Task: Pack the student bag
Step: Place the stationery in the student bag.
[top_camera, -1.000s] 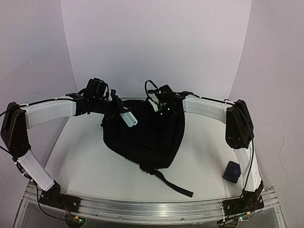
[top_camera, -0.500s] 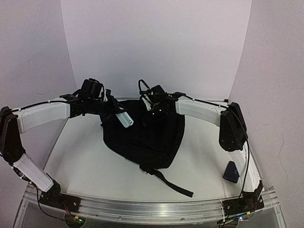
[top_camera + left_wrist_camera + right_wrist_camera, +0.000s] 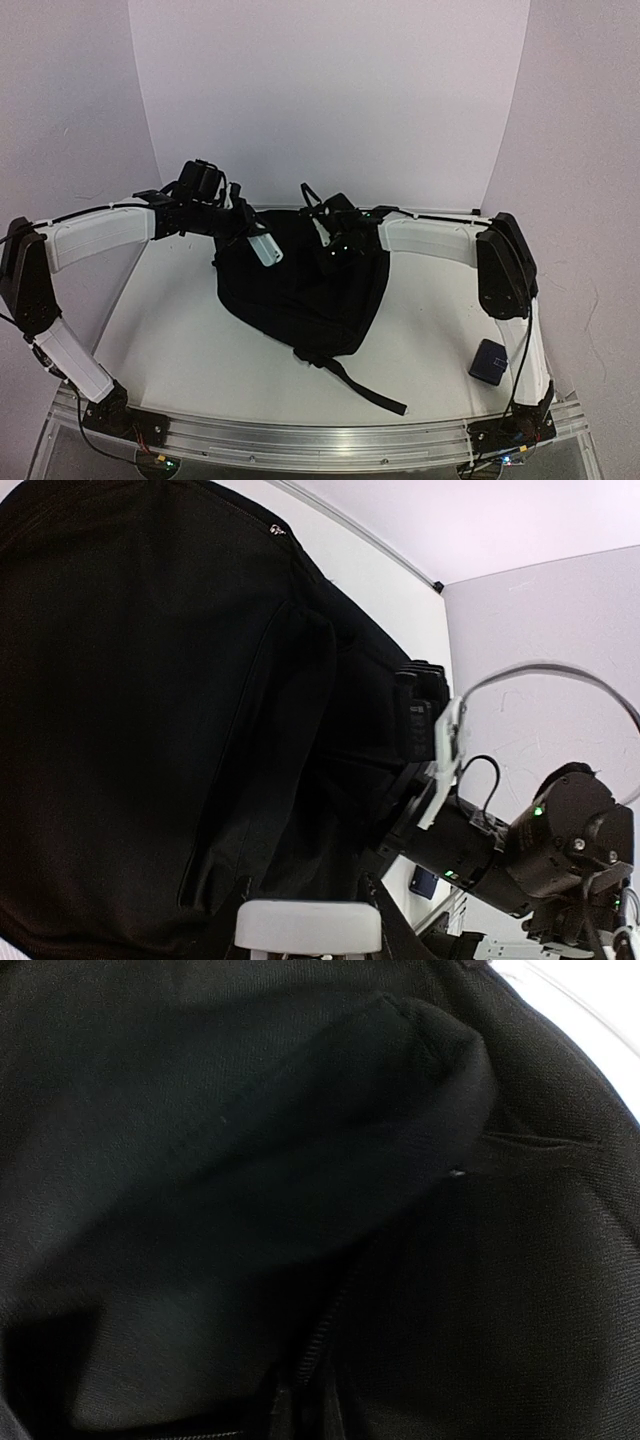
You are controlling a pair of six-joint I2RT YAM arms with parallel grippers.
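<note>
Left gripper (image 3: 265,250), right gripper (image 3: 335,258) over student bag (image 3: 300,305)

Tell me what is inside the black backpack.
Nothing packed shows. The right wrist view of the student bag gives only dark fabric folds. From above, its own cloth covers the interior, so contents cannot be told. The blue pouch lies outside, on the table.

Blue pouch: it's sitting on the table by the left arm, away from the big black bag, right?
Not quite. The blue pouch sits on the table by the right arm, not the left, as the top external view shows. It is indeed away from the big black bag.
</note>
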